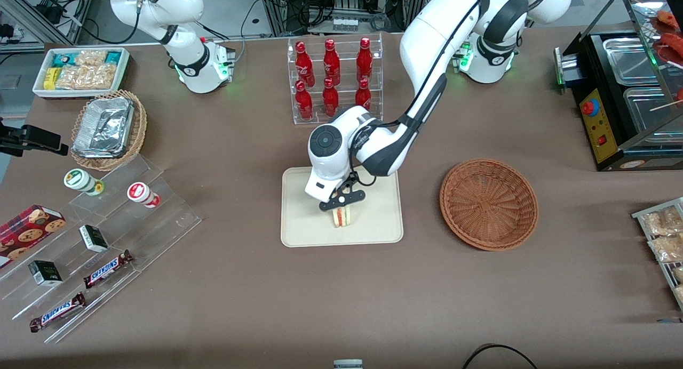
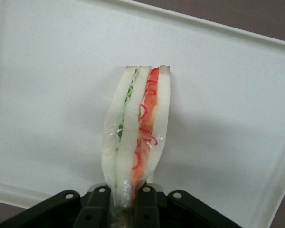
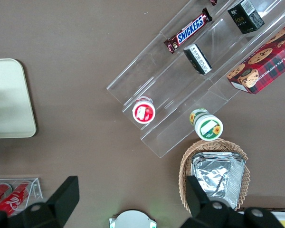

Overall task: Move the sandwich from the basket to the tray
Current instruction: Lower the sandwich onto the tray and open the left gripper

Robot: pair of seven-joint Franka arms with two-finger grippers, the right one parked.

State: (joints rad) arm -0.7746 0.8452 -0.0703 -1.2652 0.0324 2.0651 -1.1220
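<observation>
Brown cloth covers your table (image 1: 341, 305), the largest surface in the front view. On it, near the middle, lies the cream tray (image 1: 299, 230), and beside that, toward the working arm's end, the reddish wicker basket (image 1: 489, 203), which holds nothing you can see. Your left arm reaches down over the tray, and its gripper (image 1: 342, 205) sits directly above the sandwich (image 1: 341, 216), which stands on the tray's surface, nearer the front camera than the tray's centre.

From the front you cannot make out the grip; the wrist camera settles it. There the two black fingers (image 2: 97, 209) are clamped on the narrow end of the sandwich (image 2: 137, 137), which is in clear wrapping, with pale bread slices and green and red-orange filling between them, against the tray (image 2: 47, 95).

The parked arm's camera shows the tray's bare corner (image 3: 9, 99); neither sandwich nor gripper appears in it.
</observation>
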